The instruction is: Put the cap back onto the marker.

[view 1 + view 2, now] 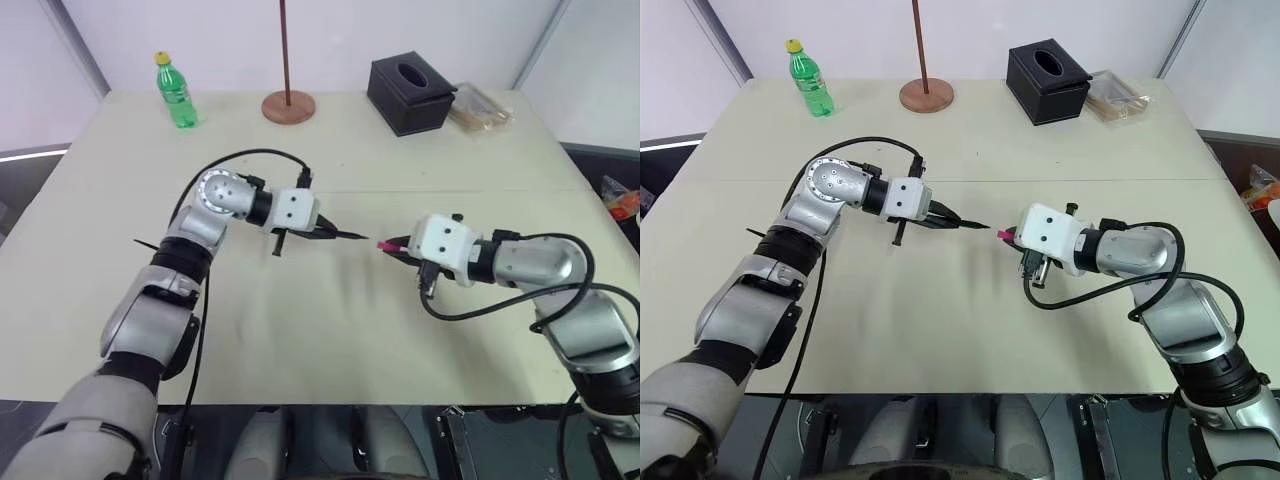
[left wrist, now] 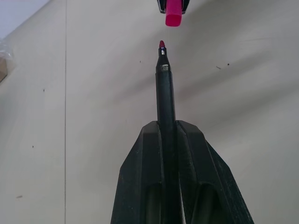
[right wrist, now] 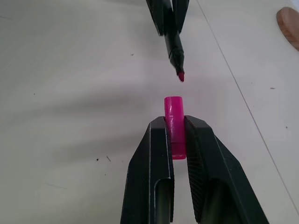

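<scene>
Overhead, the pale surface (image 1: 330, 340) lies under both arms, with a black tissue box (image 1: 411, 94), a green bottle (image 1: 175, 90) and a round wooden stand base (image 1: 288, 106) far beyond the jaws. The left gripper (image 2: 167, 135) is clamped on the marker (image 2: 164, 93), whose dark barrel runs out past the jaws to a bare pink tip. The right gripper (image 3: 176, 133) pinches the cap (image 3: 174, 122), its open end sticking out ahead of the jaws. Tip and cap face each other above the surface, near but apart, roughly in line. Both parts look light, stiff and smooth, so a slightly off-axis push could skew the cap in its grip; holding the barrel close behind the tip seems wise. No brand or writing is legible on either.
</scene>
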Controlling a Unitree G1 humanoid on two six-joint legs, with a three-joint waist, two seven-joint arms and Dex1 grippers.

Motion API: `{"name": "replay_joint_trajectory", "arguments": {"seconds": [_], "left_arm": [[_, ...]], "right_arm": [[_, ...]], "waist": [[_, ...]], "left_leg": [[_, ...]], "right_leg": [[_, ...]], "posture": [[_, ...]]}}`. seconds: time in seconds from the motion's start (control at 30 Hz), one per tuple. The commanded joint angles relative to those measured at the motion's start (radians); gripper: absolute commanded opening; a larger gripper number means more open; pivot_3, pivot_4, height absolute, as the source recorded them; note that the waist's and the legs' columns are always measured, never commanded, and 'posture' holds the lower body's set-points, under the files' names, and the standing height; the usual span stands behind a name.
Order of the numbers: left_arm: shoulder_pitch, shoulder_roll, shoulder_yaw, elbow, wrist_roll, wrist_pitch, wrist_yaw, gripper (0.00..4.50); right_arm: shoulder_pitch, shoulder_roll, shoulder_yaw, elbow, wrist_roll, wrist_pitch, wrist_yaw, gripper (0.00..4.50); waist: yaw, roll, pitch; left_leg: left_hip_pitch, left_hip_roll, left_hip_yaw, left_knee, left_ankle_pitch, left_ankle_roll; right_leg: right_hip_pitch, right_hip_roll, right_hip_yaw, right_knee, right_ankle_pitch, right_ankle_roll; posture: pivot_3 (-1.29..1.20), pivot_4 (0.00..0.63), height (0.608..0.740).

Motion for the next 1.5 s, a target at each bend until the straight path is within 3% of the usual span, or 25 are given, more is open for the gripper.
{"name": "replay_joint_trajectory", "arguments": {"seconds": [0.03, 1.5], "left_arm": [[-0.023, -0.004, 0.011, -0.029, -0.004, -0.002, 0.011, 0.0], [-0.007, -0.003, 0.003, -0.083, -0.002, 0.03, -0.008, 0.0]], "right_arm": [[-0.024, 0.004, -0.003, -0.03, 0.016, 0.003, 0.001, 0.06], [-0.045, -0.033, -0.029, 0.02, 0.018, -0.016, 0.001, 0.06]], "waist": [[0.0, 0.0, 0.0], [0.0, 0.0, 0.0]], "left_leg": [[0.0, 0.0, 0.0, 0.0, 0.0, 0.0], [0.0, 0.0, 0.0, 0.0, 0.0, 0.0]], "right_leg": [[0.0, 0.0, 0.0, 0.0, 0.0, 0.0], [0.0, 0.0, 0.0, 0.0, 0.0, 0.0]], "posture": [[0.0, 0.15, 0.74], [0.0, 0.15, 0.74]]}}
